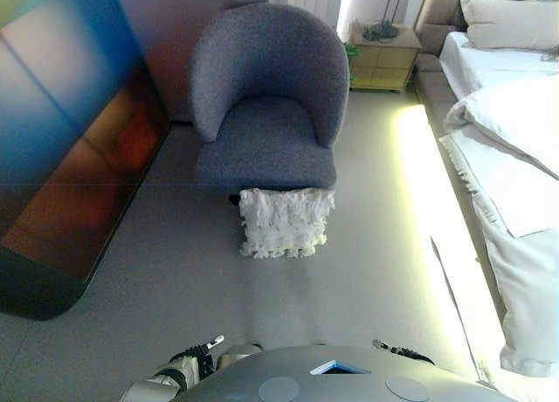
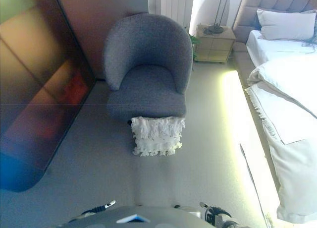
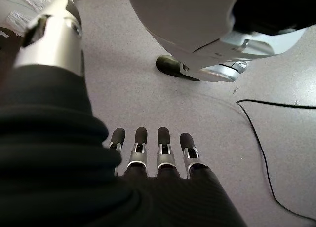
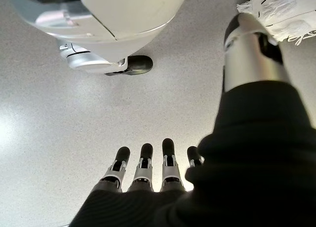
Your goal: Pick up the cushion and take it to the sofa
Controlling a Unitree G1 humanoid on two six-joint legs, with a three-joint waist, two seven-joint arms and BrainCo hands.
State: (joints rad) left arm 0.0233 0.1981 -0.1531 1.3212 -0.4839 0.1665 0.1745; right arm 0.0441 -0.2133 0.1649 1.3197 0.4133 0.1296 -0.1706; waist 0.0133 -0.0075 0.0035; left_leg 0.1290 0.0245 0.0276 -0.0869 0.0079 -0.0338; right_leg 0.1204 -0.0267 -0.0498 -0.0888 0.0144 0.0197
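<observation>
Against armchair (image 1: 266,105) front, cushion (image 1: 286,221), bed (image 1: 515,157) nearby

The cushion (image 1: 286,222) is white, shaggy, tufted cloth, leaning on the sofa (image 1: 266,96), itself matt grey nubbly fabric; beside the sofa a glossy panel (image 1: 70,131) gleams, and the floor (image 1: 175,280) looks matt, finely speckled

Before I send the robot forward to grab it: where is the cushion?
The white fringed cushion stands on the floor in the middle of the eye views, leaning against the front of the grey armchair, with the bed off to the right.
</observation>
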